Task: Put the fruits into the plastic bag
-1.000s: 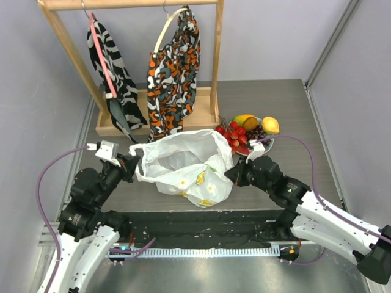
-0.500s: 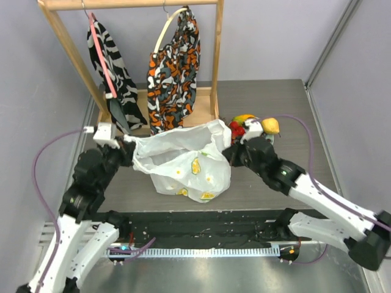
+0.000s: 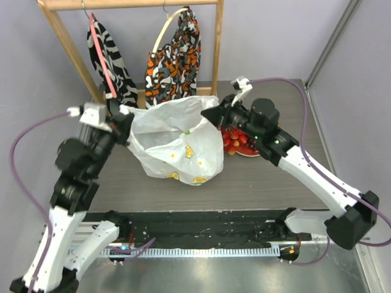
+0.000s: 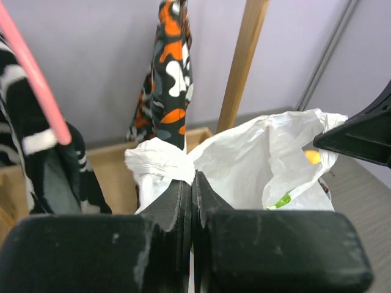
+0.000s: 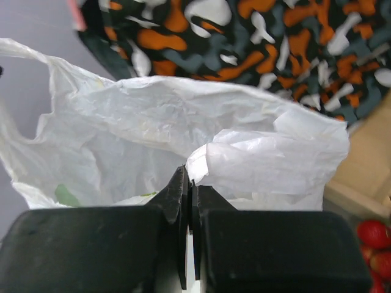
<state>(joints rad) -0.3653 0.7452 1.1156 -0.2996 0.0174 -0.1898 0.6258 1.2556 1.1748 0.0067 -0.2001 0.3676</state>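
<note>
The white plastic bag (image 3: 174,140), printed with citrus slices, hangs lifted between both grippers with its mouth stretched open. My left gripper (image 3: 124,116) is shut on the bag's left handle (image 4: 156,162). My right gripper (image 3: 209,115) is shut on the bag's right edge (image 5: 244,159). Red berries (image 3: 237,140) lie on a plate right of the bag, under my right arm; they also show in the right wrist view (image 5: 374,235). The lemon, mango and most of the grapes are hidden behind the arm.
A wooden rack (image 3: 215,55) stands at the back with a zebra-striped cloth (image 3: 110,58) and an orange-black patterned cloth (image 3: 174,58) on hangers, just behind the raised bag. Pale lavender walls close both sides.
Both arms have risen and moved toward the back, lifting the bag off the table and pulling its mouth open. My right arm now covers most of the fruit plate.
</note>
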